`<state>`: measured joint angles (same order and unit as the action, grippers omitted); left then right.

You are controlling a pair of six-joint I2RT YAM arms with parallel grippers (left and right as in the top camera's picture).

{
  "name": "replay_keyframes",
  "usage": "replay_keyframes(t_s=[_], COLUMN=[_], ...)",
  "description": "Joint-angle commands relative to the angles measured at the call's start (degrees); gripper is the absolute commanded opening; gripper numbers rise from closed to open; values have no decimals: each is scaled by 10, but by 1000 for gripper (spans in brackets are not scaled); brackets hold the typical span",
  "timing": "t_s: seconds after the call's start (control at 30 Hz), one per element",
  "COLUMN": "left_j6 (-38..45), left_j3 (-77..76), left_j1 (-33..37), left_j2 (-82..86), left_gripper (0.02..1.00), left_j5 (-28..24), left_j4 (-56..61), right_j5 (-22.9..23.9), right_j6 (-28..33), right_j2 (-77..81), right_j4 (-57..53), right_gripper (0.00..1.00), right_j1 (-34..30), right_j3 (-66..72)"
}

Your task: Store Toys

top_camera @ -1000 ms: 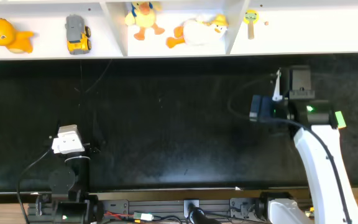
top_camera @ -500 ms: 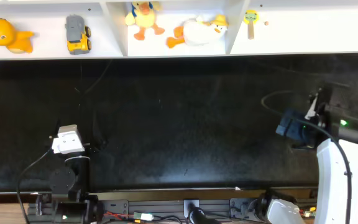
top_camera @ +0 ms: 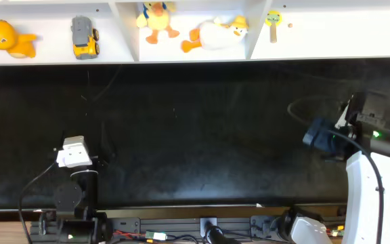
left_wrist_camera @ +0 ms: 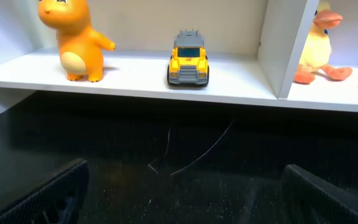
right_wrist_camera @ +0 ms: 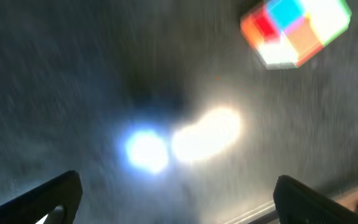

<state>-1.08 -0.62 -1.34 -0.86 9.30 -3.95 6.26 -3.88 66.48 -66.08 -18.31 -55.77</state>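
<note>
Lying on the dark surface [top_camera: 195, 135], a multicoloured cube [right_wrist_camera: 296, 31] sits apart from the right end effector [right_wrist_camera: 178, 199], whose arm is at the right of the top view; its fingers are spread wide and empty. The left end effector [left_wrist_camera: 182, 199], lower left, likewise gapes with nothing held. On the white shelf [top_camera: 181, 57], upper left, stand an orange figure [top_camera: 9, 37] and a yellow truck [top_camera: 84, 37].

Perhaps five toys [top_camera: 215, 34] on shelf [top_camera: 46, 56]

Bright shelf [top_camera: 46, 57], glare on dark mat [right_wrist_camera: 191, 137]
</note>
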Motion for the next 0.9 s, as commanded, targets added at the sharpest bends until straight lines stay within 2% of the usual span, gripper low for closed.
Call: replay_keyframes(t_s=[0.03, 0.13, 0.23, 0.3, 0.4, 0.5, 0.57, 0.9], left_j6=[13, 13, 13, 13, 13, 13, 13, 13], left_j3=[2, 2, 2, 2, 2, 2, 2, 2], left_j1=[3, 3, 3, 3, 3, 3, 3, 3], left_j2=[7, 7, 7, 7, 7, 7, 7, 7], left_gripper=[998, 998, 998, 998, 998, 998, 998, 998], left_j5=[7, 7, 7, 7, 7, 7, 7, 7], left_j4=[-1, -1, 0, 0, 0, 0, 0, -1], right_j5=[-6, 21, 28, 19, -17, -57, -91, -158], right_j6=[-3, 25, 63, 106, 161, 202, 250, 504], right_j2=[-9, -9, -9, -10, -10, -10, -10, -9], right_j4=[34, 31, 29, 29, 30, 34, 33, -5], right_gripper=[996, 996, 998, 998, 998, 998, 998, 998], right_j1=[-2, -3, -5, -6, -26, -73, -111, -292], right_j3=[2, 2, 2, 2, 2, 2, 2, 2])
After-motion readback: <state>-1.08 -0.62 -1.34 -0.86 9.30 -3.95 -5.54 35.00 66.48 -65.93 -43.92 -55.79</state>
